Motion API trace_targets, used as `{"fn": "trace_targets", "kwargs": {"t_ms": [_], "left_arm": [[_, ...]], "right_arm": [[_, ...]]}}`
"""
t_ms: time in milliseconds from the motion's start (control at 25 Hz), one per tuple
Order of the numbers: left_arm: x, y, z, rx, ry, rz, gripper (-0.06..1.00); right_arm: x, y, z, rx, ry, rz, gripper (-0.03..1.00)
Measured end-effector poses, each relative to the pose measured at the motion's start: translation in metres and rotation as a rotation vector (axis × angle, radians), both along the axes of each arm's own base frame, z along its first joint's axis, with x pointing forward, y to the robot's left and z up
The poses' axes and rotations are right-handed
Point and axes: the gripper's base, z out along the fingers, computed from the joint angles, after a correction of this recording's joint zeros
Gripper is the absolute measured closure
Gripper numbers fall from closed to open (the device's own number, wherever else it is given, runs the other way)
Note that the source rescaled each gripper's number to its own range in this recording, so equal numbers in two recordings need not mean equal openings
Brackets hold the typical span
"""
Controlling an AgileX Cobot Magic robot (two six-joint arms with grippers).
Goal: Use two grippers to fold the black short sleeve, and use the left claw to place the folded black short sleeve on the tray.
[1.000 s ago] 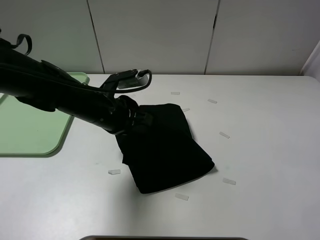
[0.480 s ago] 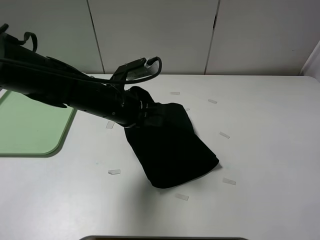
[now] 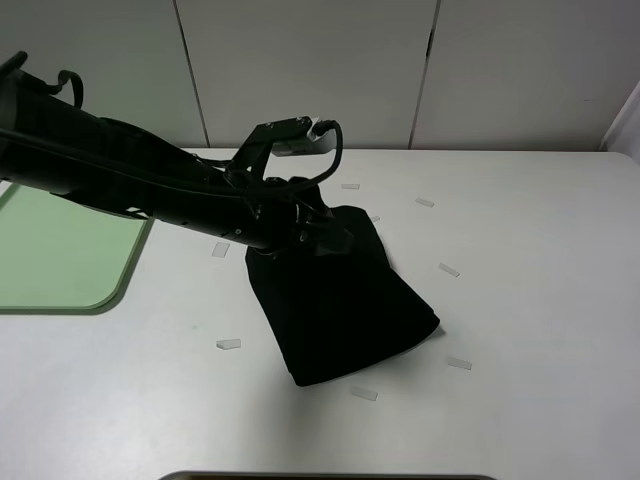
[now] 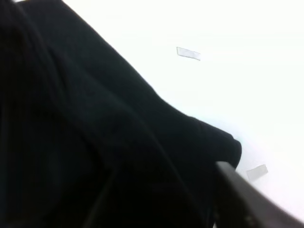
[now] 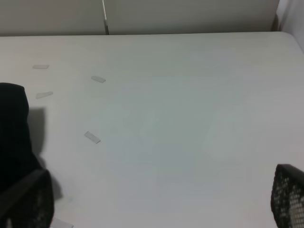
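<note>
Exterior high view first: the black short sleeve (image 3: 340, 300) lies folded into a compact bundle near the middle of the white desk (image 3: 540, 300), its long side running from the far left down to the near right. It rests well apart from the tray (image 3: 60, 260), the pale green one sitting at the left edge of the desk with nothing visible on it. The left arm (image 3: 120, 180) reaches in from the far left, crossing over the tray's far corner, and its left tool (image 3: 310, 232) sits right at the far-left end of the shirt, black against black. From here I cannot tell whether its jaws grip the cloth or merely touch it.

The left wrist view does not settle it either — it is filled with dark folds of the shirt (image 4: 95, 142), with one dark finger (image 4: 247, 199) showing at a corner beside the fabric's edge. That tool is opening.

Small strips of clear tape (image 3: 448, 270) are scattered over the desk around the shirt.

The right tool (image 5: 161, 204) shows only in the right wrist view — its two mesh-faced fingers (image 5: 287, 197) stand wide apart, holding nothing, with bare desk between them and the shirt's edge just beside one finger.
</note>
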Motion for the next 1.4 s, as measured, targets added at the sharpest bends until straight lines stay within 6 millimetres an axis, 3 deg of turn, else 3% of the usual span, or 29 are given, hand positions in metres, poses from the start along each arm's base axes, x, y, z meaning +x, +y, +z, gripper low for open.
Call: {"fn": "trace_targets", "kwargs": {"t_ms": [240,440,680,880,1000,1200,1240,1320,1360,1400], "left_arm": [[0.006,-0.005,0.001,0.010,-0.054,-0.046,0.32],[0.031,-0.025,-0.006,0.006,-0.120,-0.107,0.31],[0.064,-0.050,0.000,-0.040,-0.187,-0.108,0.31],[0.078,-0.059,0.007,-0.055,-0.240,-0.118,0.31],[0.078,-0.060,0.019,-0.070,-0.269,-0.119,0.31],[0.065,-0.050,0.061,-0.036,-0.406,-0.200,0.31],[0.065,-0.050,0.061,-0.036,-0.406,-0.200,0.31],[0.052,-0.040,0.075,0.022,-0.479,-0.265,0.31],[0.037,-0.026,0.084,0.089,-0.535,-0.315,0.31],[0.029,-0.020,0.082,0.126,-0.548,-0.335,0.31]], "right_arm": [[0.000,0.000,0.000,0.000,0.000,0.000,-0.03],[0.000,0.000,0.000,0.000,0.000,0.000,-0.03],[0.000,0.000,0.000,0.000,0.000,0.000,-0.03],[0.000,0.000,0.000,0.000,0.000,0.000,-0.03],[0.000,0.000,0.000,0.000,0.000,0.000,-0.03],[0.000,0.000,0.000,0.000,0.000,0.000,-0.03],[0.000,0.000,0.000,0.000,0.000,0.000,-0.03],[0.000,0.000,0.000,0.000,0.000,0.000,-0.03],[0.000,0.000,0.000,0.000,0.000,0.000,-0.03],[0.000,0.000,0.000,0.000,0.000,0.000,-0.03]]}}
